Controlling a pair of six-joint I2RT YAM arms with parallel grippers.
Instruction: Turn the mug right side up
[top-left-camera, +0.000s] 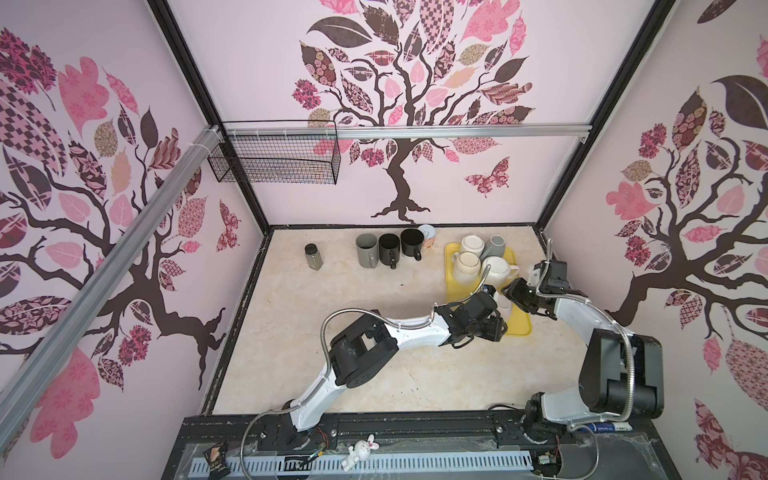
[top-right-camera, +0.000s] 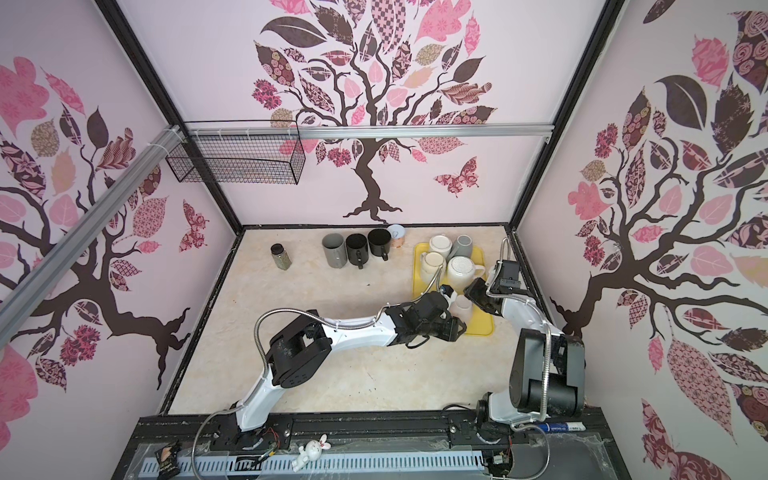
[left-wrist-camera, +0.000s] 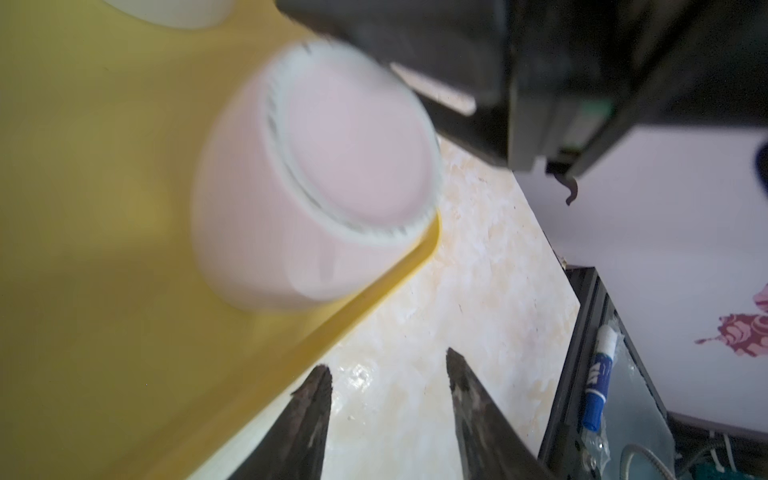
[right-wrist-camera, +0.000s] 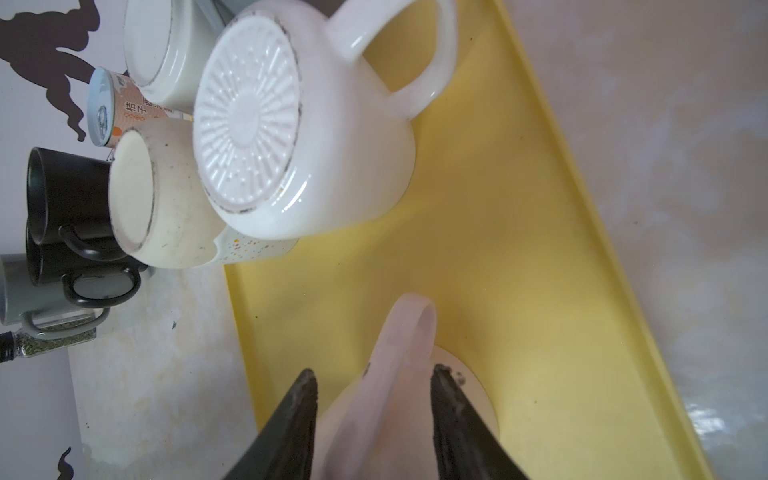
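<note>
Mug of pale pink ceramic (left-wrist-camera: 316, 178), inverted at near end of yellow plastic tray (left-wrist-camera: 83, 208): likely stiff, slick, breakable. Best held by handle (right-wrist-camera: 405, 345); right gripper (right-wrist-camera: 372, 370) astride it, clamp unclear; left gripper (left-wrist-camera: 388, 359) agape, empty.

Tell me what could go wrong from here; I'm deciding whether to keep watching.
1. The jaws of the right gripper straddle only the handle of the pink mug; gripped there, the upside-down mug may swing or slip.
2. The mug sits near the rim of the yellow tray; a drag could tip it off.
3. The left gripper hangs open close beside the mug; the arms could collide.
</note>
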